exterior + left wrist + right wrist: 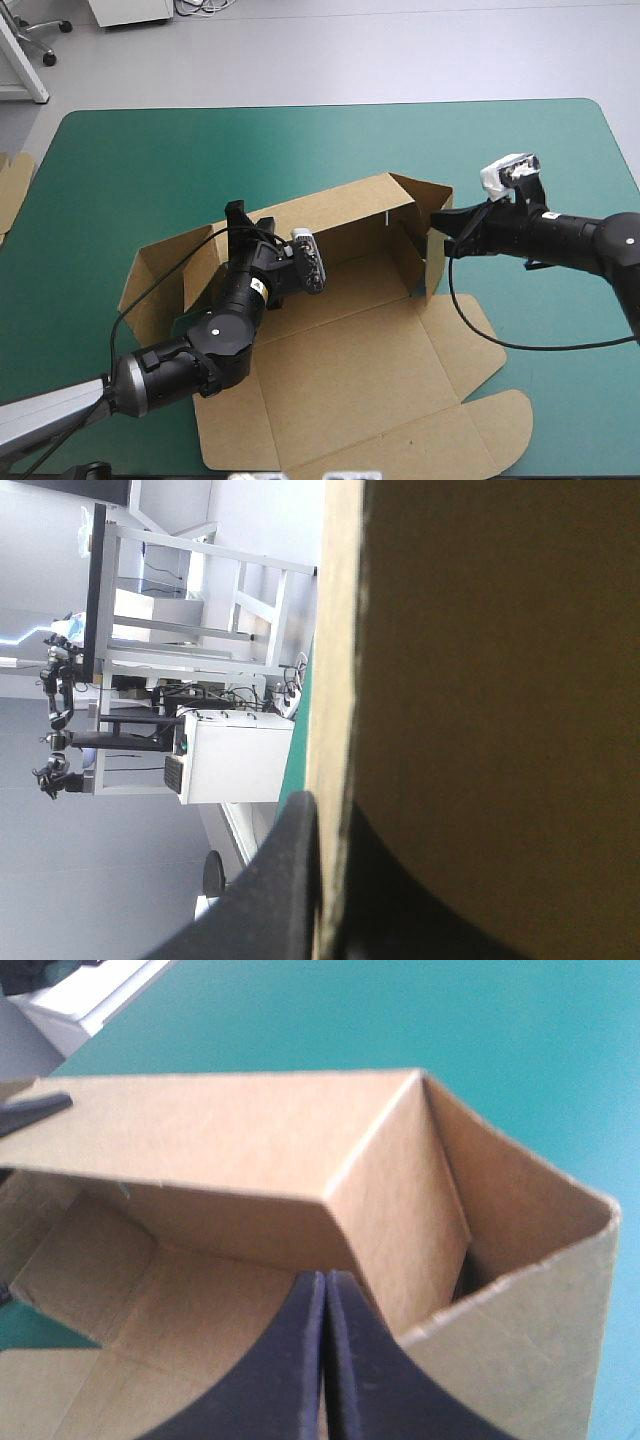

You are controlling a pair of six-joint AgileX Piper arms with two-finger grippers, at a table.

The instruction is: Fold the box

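Observation:
The brown box (360, 350) lies half raised in the middle of the table. Its long back wall (330, 215) stands up, while the lid lies flat toward the front edge. My left gripper (240, 212) is shut on the top edge of that back wall near its left end. In the left wrist view the board (500, 680) runs between the left gripper's (325, 815) two black fingers. My right gripper (438, 224) is shut, its tip against the folded right end wall. In the right wrist view the right gripper (325, 1282) meets the box corner (400, 1210).
The teal-green cover (200, 150) shows behind the box and to its left and right. A loose edge of more brown board (12, 185) pokes in at the table's left edge. The box's left flap (150, 280) stands angled outward beside my left arm.

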